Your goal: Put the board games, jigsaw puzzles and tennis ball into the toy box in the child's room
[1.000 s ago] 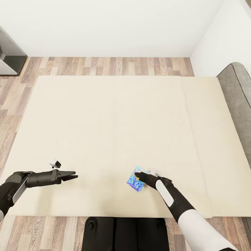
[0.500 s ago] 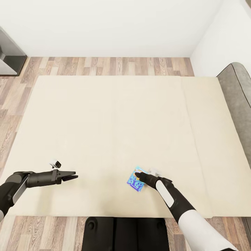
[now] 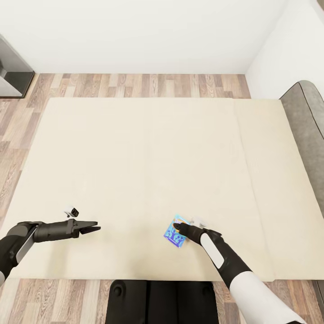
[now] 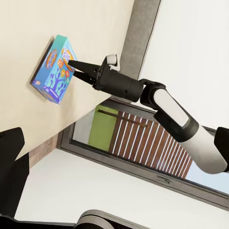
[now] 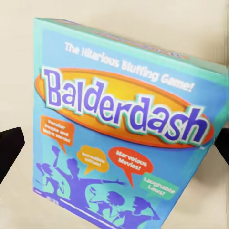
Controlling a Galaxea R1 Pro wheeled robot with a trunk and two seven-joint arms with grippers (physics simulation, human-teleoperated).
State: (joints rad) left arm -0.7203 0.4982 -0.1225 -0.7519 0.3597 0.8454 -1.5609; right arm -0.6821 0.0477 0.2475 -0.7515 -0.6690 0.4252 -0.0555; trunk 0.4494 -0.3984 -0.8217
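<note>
On the bed (image 3: 135, 148), right pincer (image 3: 179, 226) open astride board game (image 3: 173, 235).

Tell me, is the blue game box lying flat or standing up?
Lying flat. The Balderdash box rests face up on the bed, its printed front showing, with the right gripper over it.

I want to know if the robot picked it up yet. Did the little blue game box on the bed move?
No. The small blue Balderdash board game box lies at the same spot on the beige mattress, under the right gripper.
</note>
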